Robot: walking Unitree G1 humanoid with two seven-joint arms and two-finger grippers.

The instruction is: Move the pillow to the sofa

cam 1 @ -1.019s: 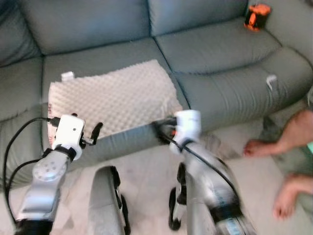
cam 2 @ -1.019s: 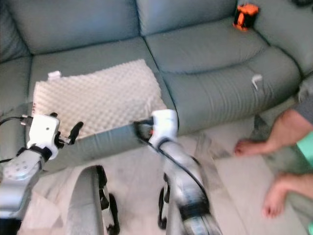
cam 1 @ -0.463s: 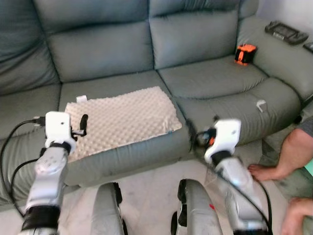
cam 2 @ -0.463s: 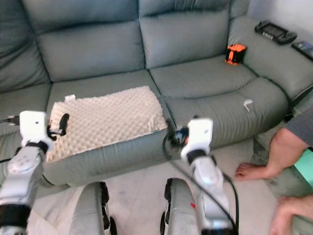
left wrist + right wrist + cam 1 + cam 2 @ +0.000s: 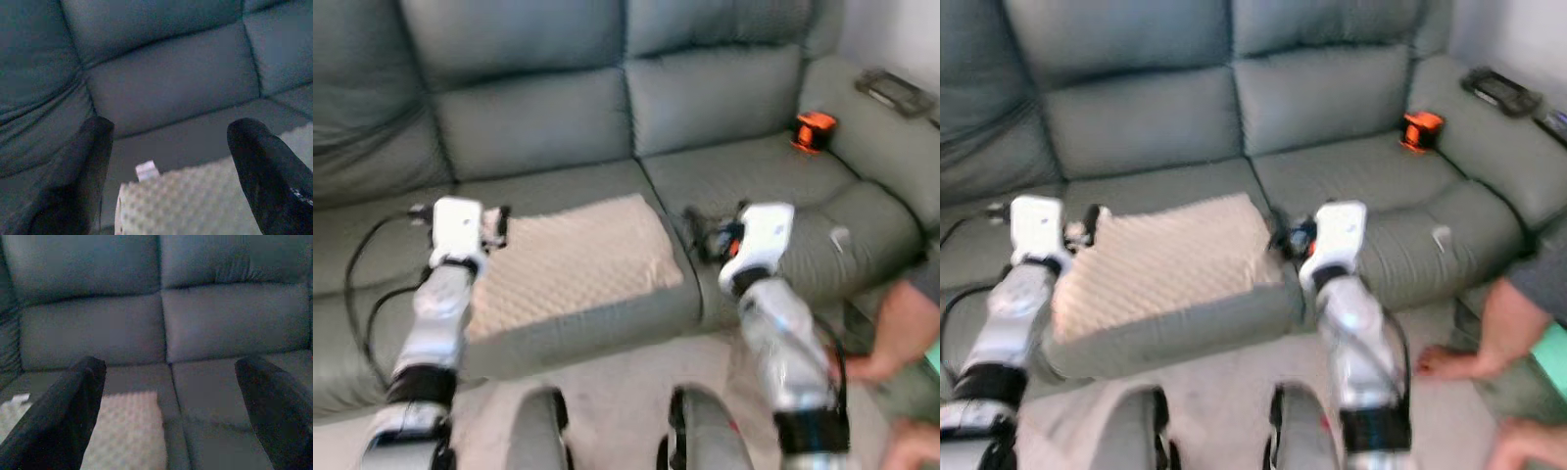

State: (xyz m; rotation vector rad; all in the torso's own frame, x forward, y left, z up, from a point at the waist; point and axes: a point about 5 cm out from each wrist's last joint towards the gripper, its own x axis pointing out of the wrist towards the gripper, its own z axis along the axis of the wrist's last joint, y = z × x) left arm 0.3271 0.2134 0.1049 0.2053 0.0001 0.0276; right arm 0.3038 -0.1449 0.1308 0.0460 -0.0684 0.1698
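From the left eye view, the pillow (image 5: 573, 262) lies flat on the middle seat of the sofa (image 5: 715, 93), with its long side running across the seat from left to right. The left gripper (image 5: 499, 223) is up by the pillow's far left corner, and the right gripper (image 5: 700, 240) is just off its right edge, so the pillow sits between the two arms. A small orange thing (image 5: 814, 130) rests on the right seat, and a person's bare legs are at the right edge. The right eye view shows the same scene, and it is blurry. In the left wrist view, the two black fingers (image 5: 80, 171) are wide apart, with the bumpy pillow and its little white tag (image 5: 146, 171) just below and between them. In the right wrist view, the fingers (image 5: 68, 416) are wide apart too, holding nothing. I can't read any words anywhere.
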